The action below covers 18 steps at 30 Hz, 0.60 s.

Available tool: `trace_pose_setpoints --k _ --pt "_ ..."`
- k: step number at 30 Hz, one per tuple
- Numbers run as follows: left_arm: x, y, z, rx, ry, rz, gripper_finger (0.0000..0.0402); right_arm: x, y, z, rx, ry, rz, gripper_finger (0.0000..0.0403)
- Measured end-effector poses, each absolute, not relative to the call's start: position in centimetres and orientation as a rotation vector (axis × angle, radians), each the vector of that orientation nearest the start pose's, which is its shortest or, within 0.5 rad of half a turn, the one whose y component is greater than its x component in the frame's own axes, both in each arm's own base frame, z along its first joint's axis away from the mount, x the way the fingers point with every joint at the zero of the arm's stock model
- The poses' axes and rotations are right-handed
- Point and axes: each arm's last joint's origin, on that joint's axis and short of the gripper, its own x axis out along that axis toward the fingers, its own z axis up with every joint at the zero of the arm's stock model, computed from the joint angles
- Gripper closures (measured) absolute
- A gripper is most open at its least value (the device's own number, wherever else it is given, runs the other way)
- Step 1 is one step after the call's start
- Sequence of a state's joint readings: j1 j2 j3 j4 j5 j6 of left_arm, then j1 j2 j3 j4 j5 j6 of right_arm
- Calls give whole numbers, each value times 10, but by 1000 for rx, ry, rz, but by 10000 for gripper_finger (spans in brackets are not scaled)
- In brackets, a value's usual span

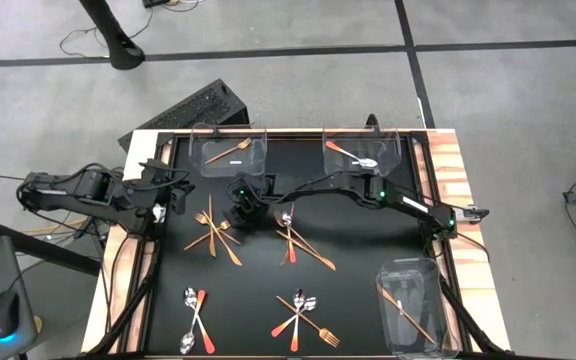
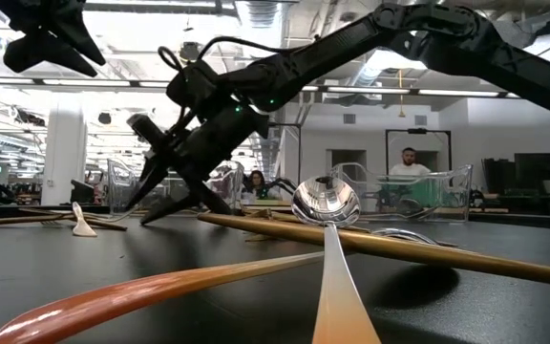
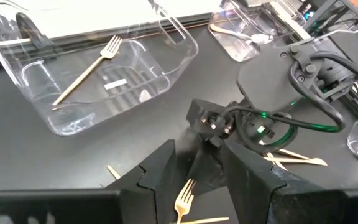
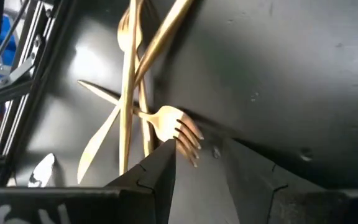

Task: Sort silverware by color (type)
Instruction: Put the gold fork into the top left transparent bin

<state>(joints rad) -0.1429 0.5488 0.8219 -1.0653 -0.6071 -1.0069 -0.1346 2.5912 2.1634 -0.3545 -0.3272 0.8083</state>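
The right wrist view shows the right gripper (image 4: 194, 163), fingers apart and empty, above a gold fork (image 4: 169, 126); the left gripper (image 3: 197, 177) is spread too.

Gold forks (image 1: 213, 232), red-handled spoons (image 1: 295, 318), scattered in crossed piles

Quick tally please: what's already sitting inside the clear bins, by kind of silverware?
Gold fork: 1
Red-handled spoon: 1
Gold knife: 1
Total binned: 3
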Motion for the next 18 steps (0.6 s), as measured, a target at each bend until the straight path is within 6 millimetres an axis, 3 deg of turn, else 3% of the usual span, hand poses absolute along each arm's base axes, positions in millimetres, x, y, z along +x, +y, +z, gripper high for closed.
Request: trace_pose_setpoints --k 18 --pt "80 5 300 -651 445 756 284 559 -75 129 875 759 -70 393"
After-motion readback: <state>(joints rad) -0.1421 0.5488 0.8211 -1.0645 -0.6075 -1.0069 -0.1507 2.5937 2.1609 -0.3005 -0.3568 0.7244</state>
